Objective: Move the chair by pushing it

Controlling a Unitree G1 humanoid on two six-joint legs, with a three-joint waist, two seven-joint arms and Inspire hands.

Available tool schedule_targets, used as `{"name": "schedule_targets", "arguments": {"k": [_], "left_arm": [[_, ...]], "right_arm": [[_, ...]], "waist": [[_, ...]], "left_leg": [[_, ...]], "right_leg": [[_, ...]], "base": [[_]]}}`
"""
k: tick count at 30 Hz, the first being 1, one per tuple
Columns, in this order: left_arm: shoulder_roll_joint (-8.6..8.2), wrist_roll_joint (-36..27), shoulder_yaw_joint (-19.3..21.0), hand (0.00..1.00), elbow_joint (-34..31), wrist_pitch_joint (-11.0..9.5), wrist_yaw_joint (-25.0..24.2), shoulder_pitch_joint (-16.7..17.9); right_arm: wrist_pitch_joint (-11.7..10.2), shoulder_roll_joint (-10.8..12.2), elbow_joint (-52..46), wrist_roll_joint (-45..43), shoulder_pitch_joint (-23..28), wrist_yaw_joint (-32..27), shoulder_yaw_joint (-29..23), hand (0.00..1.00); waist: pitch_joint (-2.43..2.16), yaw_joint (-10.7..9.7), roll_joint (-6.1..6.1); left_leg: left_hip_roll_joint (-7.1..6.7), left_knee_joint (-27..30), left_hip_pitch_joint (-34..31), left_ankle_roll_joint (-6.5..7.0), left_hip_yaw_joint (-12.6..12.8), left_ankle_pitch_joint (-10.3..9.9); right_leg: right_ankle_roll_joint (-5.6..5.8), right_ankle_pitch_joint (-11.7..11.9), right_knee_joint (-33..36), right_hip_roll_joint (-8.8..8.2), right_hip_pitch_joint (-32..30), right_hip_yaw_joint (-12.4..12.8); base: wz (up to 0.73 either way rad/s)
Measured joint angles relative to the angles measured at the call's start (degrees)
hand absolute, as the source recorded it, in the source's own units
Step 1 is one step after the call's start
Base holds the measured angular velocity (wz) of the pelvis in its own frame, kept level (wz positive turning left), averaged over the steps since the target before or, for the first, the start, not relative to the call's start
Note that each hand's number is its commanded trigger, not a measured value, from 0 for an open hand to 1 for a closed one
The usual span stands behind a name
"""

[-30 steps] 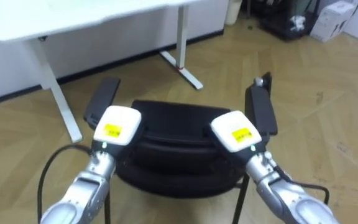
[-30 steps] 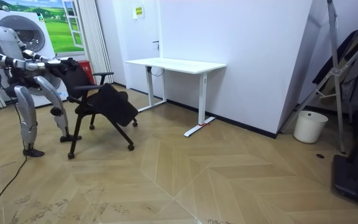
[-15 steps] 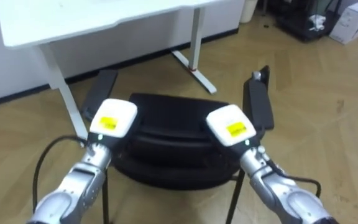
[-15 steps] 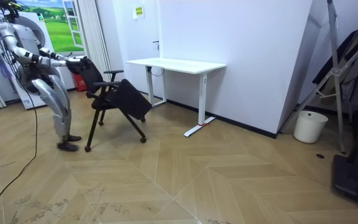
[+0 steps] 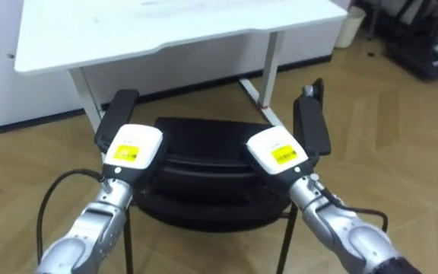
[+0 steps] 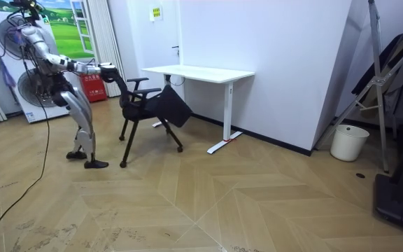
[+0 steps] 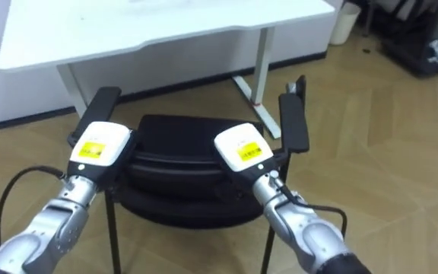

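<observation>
Facing the chair (image 5: 204, 148) back, your left hand (image 5: 131, 148) and right hand (image 5: 278, 152) rest level on it; can't tell their grip. Desk (image 5: 166, 27) lies straight ahead

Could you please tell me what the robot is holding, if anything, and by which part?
The left hand and right hand are at the top of the chair back; whether they grip it cannot be told.

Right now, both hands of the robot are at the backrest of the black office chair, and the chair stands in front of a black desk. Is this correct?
Not quite: the desk is white, not black, as the left eye view shows. The rest holds: the left hand and the right hand are both at the backrest of the black office chair, which stands in front of the desk.
</observation>
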Motion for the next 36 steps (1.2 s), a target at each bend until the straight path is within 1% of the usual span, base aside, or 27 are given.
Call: {"name": "schedule_targets", "arguments": {"k": [1, 2, 3, 5, 7, 9, 10, 11, 12, 13, 14, 15, 16, 19, 21, 22, 23, 24, 25, 26, 27, 28, 29, 30, 32, 34, 36], "left_arm": [[-0.05, -0.1, 0.0, 1.00, 0.0, 0.1, 0.0, 0.3], [-0.19, -0.1, 0.0, 1.00, -0.1, 0.1, 0.3, 0.8], [-0.38, -0.1, 0.0, 1.00, 0.0, 0.1, 0.7, 1.1], [-0.64, 0.2, 0.0, 1.00, 0.1, 0.4, 1.0, 1.2], [-0.75, 0.2, -0.2, 1.00, 0.0, 0.6, 1.8, 1.6], [-0.90, 0.2, -0.6, 1.00, -0.9, 1.3, 2.1, 2.0], [-0.88, 0.3, -1.0, 1.00, -1.1, 1.3, 2.1, 2.0], [-0.72, 0.3, -1.5, 1.00, -1.7, 1.6, 2.2, 2.4], [-0.45, 0.3, -1.6, 1.00, -2.8, 1.8, 2.3, 3.4], [-0.25, 0.3, -1.6, 1.00, -3.5, 1.9, 2.3, 3.7], [0.20, 0.3, -1.6, 1.00, -4.9, 1.9, 2.2, 4.0], [0.38, 0.3, -1.2, 1.00, -5.4, 1.9, 2.1, 3.9], [0.35, 0.4, -1.1, 1.00, -5.7, 1.9, 1.9, 3.9], [0.07, 0.6, -0.5, 1.00, -6.1, 1.8, 1.5, 3.5], [-0.29, 0.5, -0.6, 1.00, -6.2, 1.7, 0.7, 2.6], [-0.29, 0.5, -0.7, 1.00, -6.2, 1.7, 0.5, 2.5], [-0.32, 0.5, -0.9, 1.00, -6.2, 1.5, 0.2, 2.4], [-0.32, 0.5, -0.9, 1.00, -6.0, 1.2, -0.2, 2.2], [-0.33, 0.5, -1.0, 1.00, -5.9, 1.1, -0.4, 2.1], [-0.32, 0.5, -1.1, 1.00, -5.1, 0.5, -0.4, 1.7], [-0.37, 0.5, -1.6, 1.00, -4.1, 0.0, -0.4, 0.9], [-0.52, 0.5, -1.9, 1.00, -3.6, -0.2, -0.4, 0.5], [-0.55, 0.6, -1.9, 1.00, -2.9, -0.7, -0.4, 0.0], [-0.19, 0.7, -2.1, 1.00, -2.2, -1.2, -0.4, -1.0], [-0.23, 0.7, -2.5, 1.00, -0.1, -2.2, -0.4, -2.2], [0.00, 0.7, -2.9, 1.00, 0.4, -2.8, -0.5, -2.8], [0.21, 0.8, -2.9, 1.00, 0.2, -3.5, -0.5, -2.2]], "right_arm": [[-0.2, 0.0, 0.0, 0.0, 0.0, 0.1, 0.0, 1.00], [-0.5, 0.0, 0.0, -0.1, 0.2, 0.2, 0.0, 1.00], [-0.5, -0.1, 0.1, -0.1, 0.3, 0.2, 0.0, 1.00], [-0.6, -0.2, 0.2, -0.1, 0.3, 0.2, 0.0, 1.00], [-1.0, -0.7, 0.1, -0.1, 0.4, 0.2, 0.0, 1.00], [-1.1, -1.0, -0.3, -0.2, 0.7, -0.4, 0.0, 1.00], [-1.1, -1.3, -0.5, -0.1, 1.2, -0.8, 0.0, 1.00], [-1.2, -1.9, -1.0, -0.1, 1.9, -1.4, 0.0, 1.00], [-1.2, -1.9, -1.5, -0.2, 2.6, -2.0, 0.0, 1.00], [-1.2, -2.1, -2.0, -0.3, 2.8, -2.1, 0.0, 1.00], [-0.8, -2.3, -3.5, -0.3, 3.4, -2.2, 0.0, 1.00], [-0.2, -2.3, -4.8, -0.4, 3.7, -2.2, -0.1, 1.00], [0.1, -2.4, -5.3, -0.4, 3.9, -2.2, -0.2, 1.00], [0.6, -2.8, -6.4, -0.8, 4.0, -2.2, -0.5, 1.00], [1.0, -3.7, -7.1, -0.6, 3.9, -1.9, -0.6, 1.00], [1.0, -3.9, -7.1, -0.4, 4.0, -1.9, -0.6, 1.00], [1.0, -4.1, -7.2, -0.1, 4.3, -2.2, -0.6, 1.00], [1.0, -4.2, -7.1, 0.0, 4.6, -2.5, -0.6, 1.00], [1.0, -4.2, -7.0, 0.0, 4.8, -2.6, -0.6, 1.00], [1.1, -4.1, -6.8, 0.0, 5.1, -3.0, -0.6, 1.00], [1.4, -4.2, -6.7, 0.0, 5.6, -3.5, -0.7, 1.00], [1.5, -4.1, -6.3, 0.0, 6.0, -4.0, -0.9, 1.00], [1.8, -3.9, -6.1, -0.1, 6.4, -4.5, -1.0, 1.00], [2.6, -3.4, -6.4, -0.3, 6.7, -4.5, -1.2, 1.00], [3.3, -3.3, -6.4, -0.2, 7.1, -4.6, -1.2, 1.00], [3.4, -3.2, -6.6, 0.0, 8.0, -5.1, -1.0, 1.00], [3.7, -3.1, -7.3, 0.0, 9.1, -5.1, -0.5, 1.00]], "waist": [[0.01, 0.1, -0.03], [0.00, 0.0, -0.23], [0.14, -0.2, -0.45], [0.38, -0.1, -0.92], [0.41, -0.2, -1.15], [0.42, -0.8, -1.70], [0.26, -0.7, -2.02], [0.20, -0.3, -2.10], [0.03, 0.3, -2.15], [-0.05, 0.5, -2.21], [-0.37, 0.0, -2.82], [-0.67, -0.6, -3.38], [-0.76, -0.6, -3.52], [-0.49, -0.6, -4.57], [-0.38, -0.6, -4.23], [-0.37, -0.8, -4.20], [-0.21, -1.0, -4.11], [0.10, -1.2, -3.66], [0.19, -1.5, -3.50], [0.43, -2.0, -2.89], [0.33, -2.2, -2.37], [0.41, -2.3, -1.73], [0.25, -2.3, -1.46], [0.25, -2.4, -1.40], [0.27, -2.5, -1.33], [0.33, -2.3, -1.26], [0.36, -3.0, -1.30]], "left_leg": [[0.09, 2.2, -1.0, -0.20, -0.2, 1.4], [0.17, 6.2, -2.8, -0.14, -0.6, 4.4], [0.35, 8.4, -4.3, 0.04, -0.8, 4.6], [0.87, 7.8, -7.2, 0.27, 0.0, 4.2], [0.63, 2.2, -10.1, 0.29, 0.1, 4.2], [-0.62, -11.5, -12.5, -0.04, 1.1, 5.0], [-1.24, -15.3, -12.8, -0.47, 1.4, 5.5], [-2.24, -22.3, -12.8, 0.21, 1.5, 8.6], [-2.71, -26.5, -12.3, 0.70, 1.5, 13.1], [-3.09, -27.9, -11.8, 1.02, 1.5, 15.0], [-4.22, -29.6, -11.2, 2.20, 1.6, 17.5], [-5.31, -30.4, -10.4, 2.92, 2.2, 18.0], [-5.62, -30.4, -10.1, 3.32, 2.8, 18.4], [-7.90, -28.9, -8.8, 4.66, 5.4, 15.9], [-8.71, -26.9, -8.5, 5.70, 6.5, 12.7], [-8.83, -26.5, -8.4, 5.91, 6.5, 12.0], [-9.06, -25.9, -7.5, 6.50, 6.9, 10.8], [-9.15, -25.1, -6.4, 6.95, 7.1, 9.4], [-9.18, -24.8, -5.8, 7.20, 7.0, 8.7], [-9.20, -24.5, -4.8, 7.71, 6.8, 7.7], [-9.09, -24.2, -3.8, 8.03, 6.2, 6.8], [-8.97, -24.1, -3.2, 8.22, 5.7, 6.3], [-8.81, -24.4, -2.4, 8.47, 5.2, 5.7], [-8.53, -24.4, -2.2, 8.68, 5.1, 5.4], [-8.33, -25.6, -0.7, 8.72, 4.2, 5.4], [-8.08, -26.9, 0.9, 8.45, 3.5, 5.2], [-7.74, -27.2, 2.3, 7.76, 1.4, 4.1]], "right_leg": [[-0.36, -0.5, 0.2, 0.02, 0.9, 0.0], [-0.54, -1.7, 0.2, -0.12, 2.4, -0.1], [-0.58, -2.5, -0.2, -0.20, 3.9, -0.4], [-0.52, -3.2, -1.3, -0.35, 5.8, -0.5], [-0.28, -3.5, -2.7, -0.60, 7.4, -0.5], [0.42, -4.6, -4.3, -1.00, 8.9, -0.5], [0.81, -5.0, -4.5, -1.08, 9.3, 0.2], [1.40, -5.6, -4.9, -1.43, 10.3, 0.9], [1.89, -5.9, -5.6, -1.84, 11.3, 1.6], [2.11, -6.1, -5.7, -2.19, 11.6, 1.6], [2.98, -6.8, -5.7, -2.73, 11.6, 2.0], [4.02, -7.5, -5.6, -3.74, 11.8, 2.3], [4.40, -7.7, -5.6, -4.25, 11.9, 2.5], [6.25, -8.6, -5.5, -6.80, 13.3, 3.3], [7.57, -9.3, 0.9, -9.29, 12.0, 2.2], [7.70, -9.3, 3.6, -9.99, 11.2, 1.4], [9.01, -8.5, 9.8, -11.73, 9.2, 0.4], [9.48, -6.7, 14.5, -13.21, 7.9, 0.0], [9.40, -5.6, 16.5, -13.55, 7.5, -0.1], [9.15, -3.2, 19.8, -14.16, 6.8, -0.1], [9.13, -0.2, 22.2, -14.33, 5.9, -0.2], [8.89, 1.1, 23.1, -14.24, 5.4, -0.1], [9.10, 0.6, 24.2, -14.04, 4.6, 0.1], [9.00, -2.0, 24.5, -13.33, 3.3, 0.5], [8.59, -4.6, 23.4, -11.61, 0.9, 1.3], [8.47, -5.1, 19.6, -9.06, -1.7, 3.7], [7.63, -4.0, 10.1, -6.54, -3.9, 5.6]], "base": [[0.04], [0.14], [0.15], [0.05], [-0.03], [0.00], [-0.07], [-0.33], [-0.45], [-0.36], [-0.05], [0.00], [-0.09], [-0.25], [-0.18], [-0.08], [-0.10], [-0.11], [-0.07], [0.03], [0.07], [0.00], [0.00], [0.03], [0.15], [0.17], [0.39]]}}
